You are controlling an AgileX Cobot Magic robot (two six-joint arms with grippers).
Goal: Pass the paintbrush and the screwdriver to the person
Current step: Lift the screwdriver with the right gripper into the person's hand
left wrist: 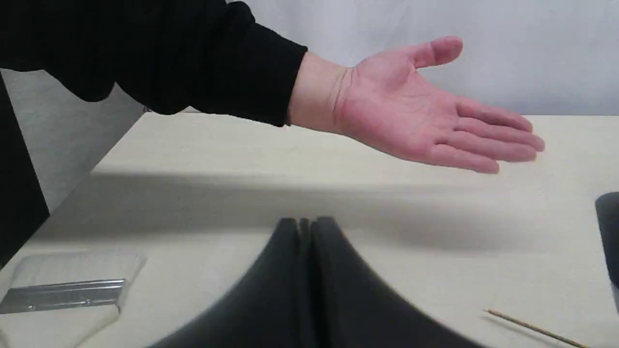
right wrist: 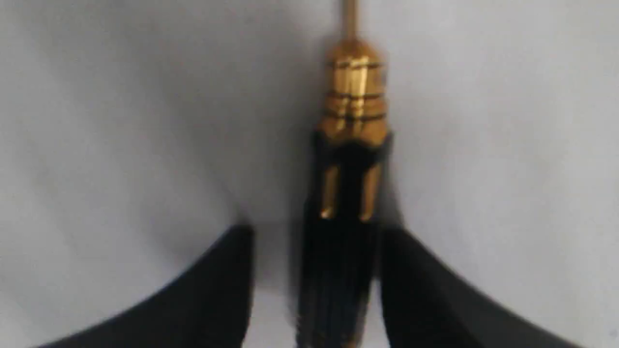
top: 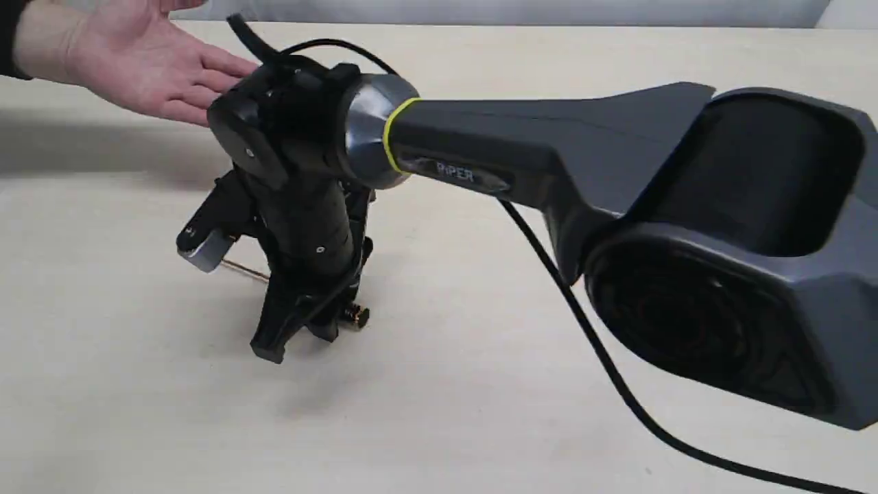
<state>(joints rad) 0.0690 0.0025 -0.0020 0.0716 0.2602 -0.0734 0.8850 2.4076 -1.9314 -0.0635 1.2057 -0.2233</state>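
Observation:
The screwdriver [right wrist: 355, 96] lies flat on the table, its black handle between the fingers of my right gripper [right wrist: 316, 232]. The jaws are open, with a gap showing on one side of the handle. From outside, that gripper [top: 298, 343] points down at the table, with the thin shaft [top: 243, 269] sticking out to the left and the gold end ring [top: 357, 315] to the right. The person's open palm [top: 137, 62] is held out just behind the arm. My left gripper [left wrist: 305, 223] is shut and empty, well above the table. The paintbrush [left wrist: 63, 290] lies on the table.
The right arm [top: 549, 151] reaches across the pale table [top: 480, 384], trailing a black cable [top: 617, 384]. The person's dark sleeve [left wrist: 169, 53] hangs over the table's far corner. The screwdriver shaft tip [left wrist: 532, 328] shows in the left wrist view.

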